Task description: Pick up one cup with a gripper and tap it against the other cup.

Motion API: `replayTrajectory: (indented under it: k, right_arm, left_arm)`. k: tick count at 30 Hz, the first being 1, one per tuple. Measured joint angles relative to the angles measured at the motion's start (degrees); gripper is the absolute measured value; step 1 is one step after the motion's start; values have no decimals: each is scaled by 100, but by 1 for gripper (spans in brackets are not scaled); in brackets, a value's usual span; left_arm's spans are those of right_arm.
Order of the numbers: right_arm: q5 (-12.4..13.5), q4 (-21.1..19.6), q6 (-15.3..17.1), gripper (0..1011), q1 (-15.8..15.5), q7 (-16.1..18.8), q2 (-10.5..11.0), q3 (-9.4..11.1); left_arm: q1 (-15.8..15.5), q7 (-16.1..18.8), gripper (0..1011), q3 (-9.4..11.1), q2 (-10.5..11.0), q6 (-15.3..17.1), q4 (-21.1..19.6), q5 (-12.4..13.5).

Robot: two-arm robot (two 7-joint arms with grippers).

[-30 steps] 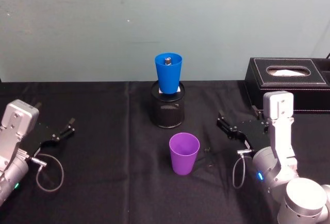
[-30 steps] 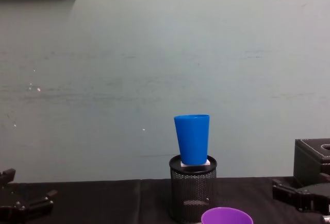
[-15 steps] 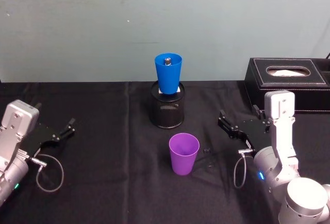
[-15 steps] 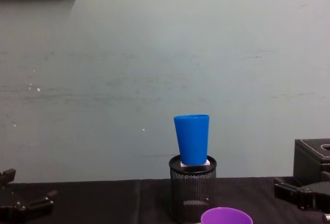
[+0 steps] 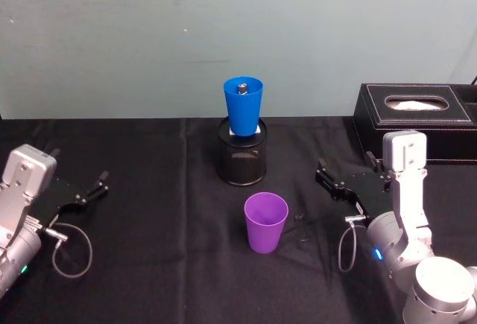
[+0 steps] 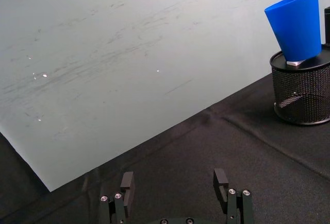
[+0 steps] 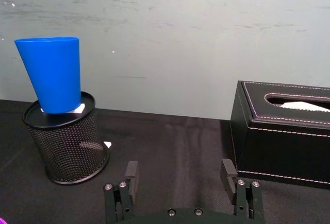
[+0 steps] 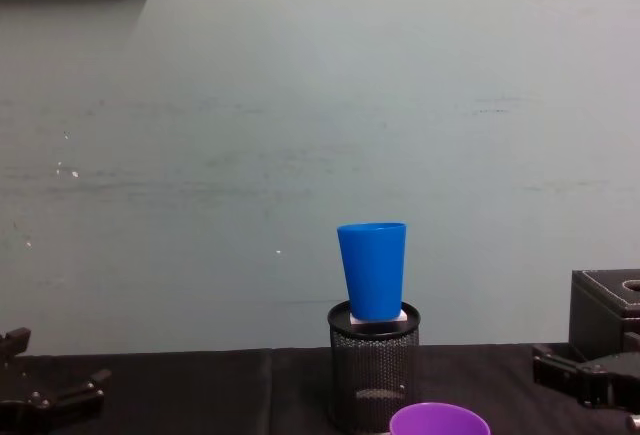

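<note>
- At the far left of the black table (image 5: 149, 279), the left gripper (image 5: 95, 187) rests low with its jaws spread wide and nothing between them; the left wrist view shows the gap plainly.
- Centre back, the blue cup (image 5: 244, 106) stands upright on a black mesh holder (image 5: 242, 160). The head view looks into it and shows a small dark thing inside, hidden from the chest view.
- Nearer the robot, the purple cup (image 5: 266, 222) stands upright on the cloth, apart from both grippers; the chest view catches just its rim (image 8: 439, 419).
- To its right, the right gripper (image 5: 326, 182) hangs wide open and empty, pointing toward the back wall.
- Far right sits a black tissue box (image 5: 417, 119).
- Compared with a second ago, the right gripper has hardly moved; the cups have not moved.
</note>
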Motion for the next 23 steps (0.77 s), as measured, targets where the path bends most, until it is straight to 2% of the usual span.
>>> replayTrajectory:
  k: [23]
  right_arm:
    - [0, -4, 3, 1003, 0, 0, 4, 0]
  left_arm:
    - [0, 0, 1000, 0, 0, 0, 0, 0]
